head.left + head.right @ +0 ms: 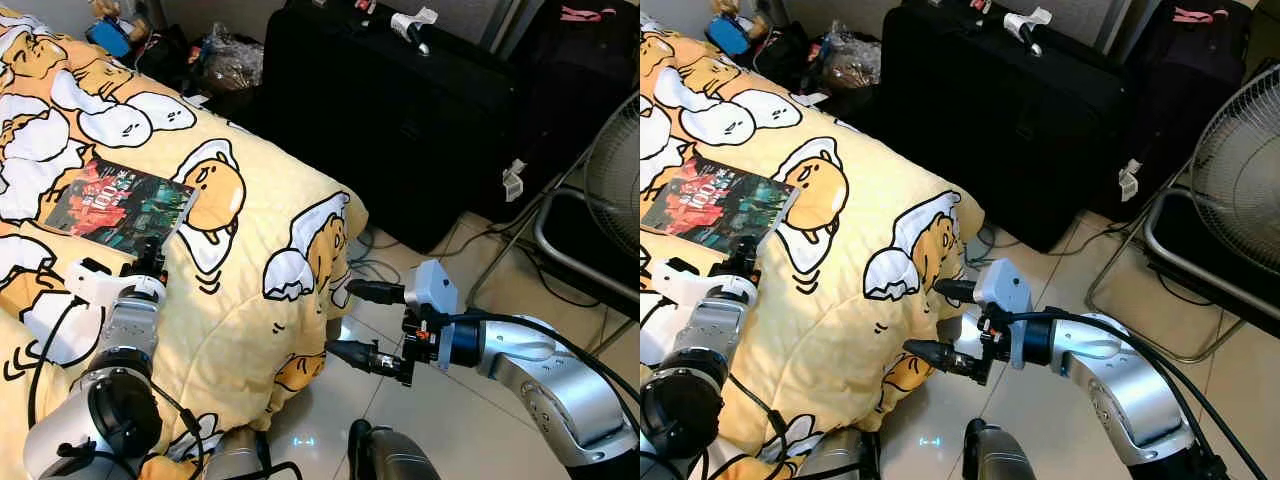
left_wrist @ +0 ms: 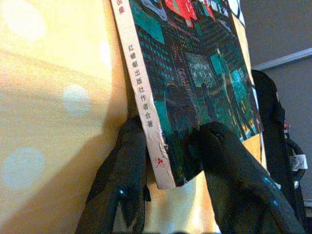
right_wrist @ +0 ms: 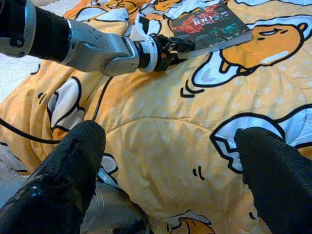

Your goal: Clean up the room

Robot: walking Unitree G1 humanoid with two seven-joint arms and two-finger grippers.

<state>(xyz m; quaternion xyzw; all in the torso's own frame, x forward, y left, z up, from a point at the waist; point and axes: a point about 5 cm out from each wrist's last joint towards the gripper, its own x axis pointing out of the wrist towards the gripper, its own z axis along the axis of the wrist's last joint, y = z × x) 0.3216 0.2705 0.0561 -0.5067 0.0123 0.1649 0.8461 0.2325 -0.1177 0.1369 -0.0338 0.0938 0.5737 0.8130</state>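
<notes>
A dark book (image 1: 115, 200) with a red and teal cover lies flat on the yellow cartoon-print duvet (image 1: 260, 230) of the bed. My left gripper (image 1: 152, 255) is at the book's near corner. In the left wrist view its two black fingers (image 2: 124, 161) clamp that corner of the book (image 2: 195, 63), one against the spine side and one on the cover. My right gripper (image 1: 340, 320) hangs open beside the bed's corner above the floor, holding nothing. From the right wrist view the left gripper (image 3: 180, 46) touches the book (image 3: 209, 24).
A large black suitcase (image 1: 390, 100) stands beyond the bed's corner. A standing fan (image 1: 615, 170) is at the right. Cables (image 1: 375, 265) trail over the tiled floor (image 1: 470, 420). Bags and clutter (image 1: 225, 60) sit at the back by the wall.
</notes>
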